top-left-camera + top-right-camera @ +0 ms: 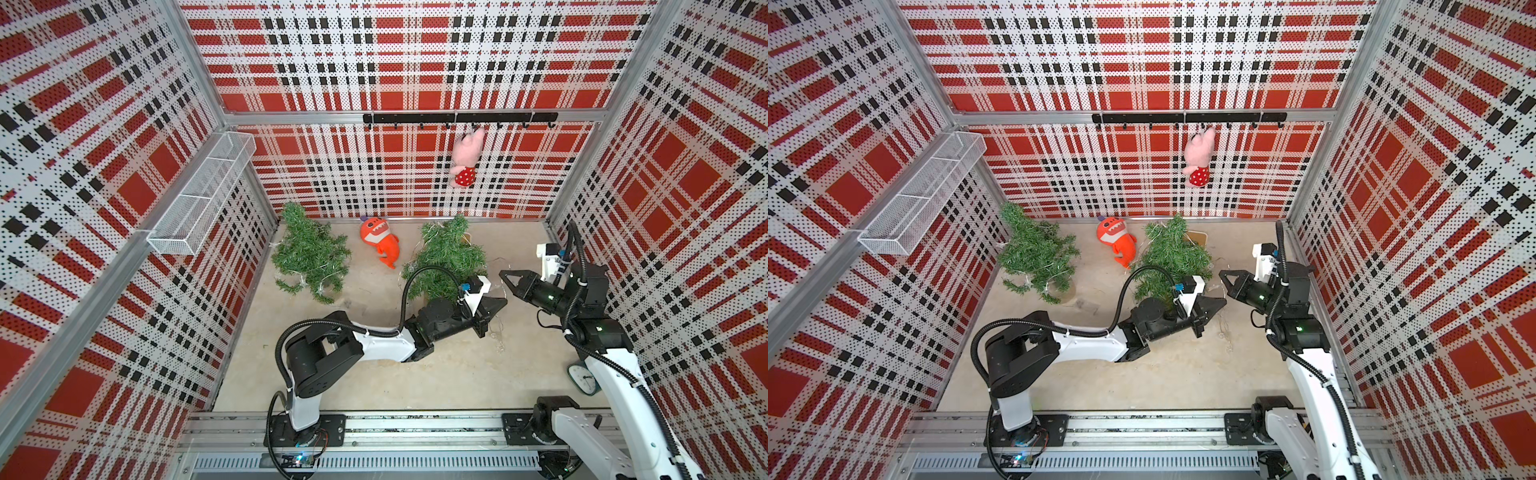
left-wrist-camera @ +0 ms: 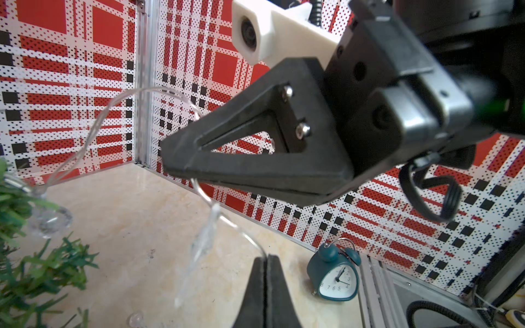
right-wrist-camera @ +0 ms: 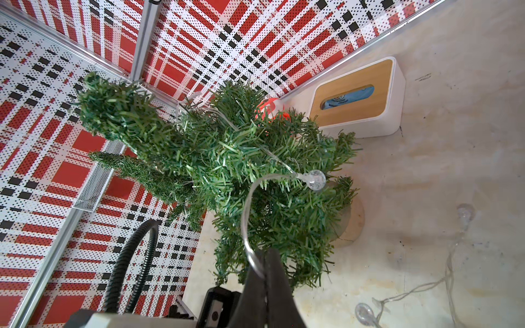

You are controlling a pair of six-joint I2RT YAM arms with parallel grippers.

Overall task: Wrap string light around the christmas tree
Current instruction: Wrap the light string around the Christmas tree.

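Note:
The christmas tree stands at the back right on a wooden disc, with a clear string light draped over its branches. In the right wrist view my right gripper is shut on the light's clear wire, which loops up to a round bulb on the tree. From the right gripper the string light runs down to my left gripper, which is shut on it too. In both top views the left gripper and right gripper meet tip to tip beside the tree.
A second tree carrying its own lights stands at the back left. An orange shark plush lies between the trees. A tissue box sits behind the right tree. A teal alarm clock stands near the right wall. Loose light strands trail on the floor.

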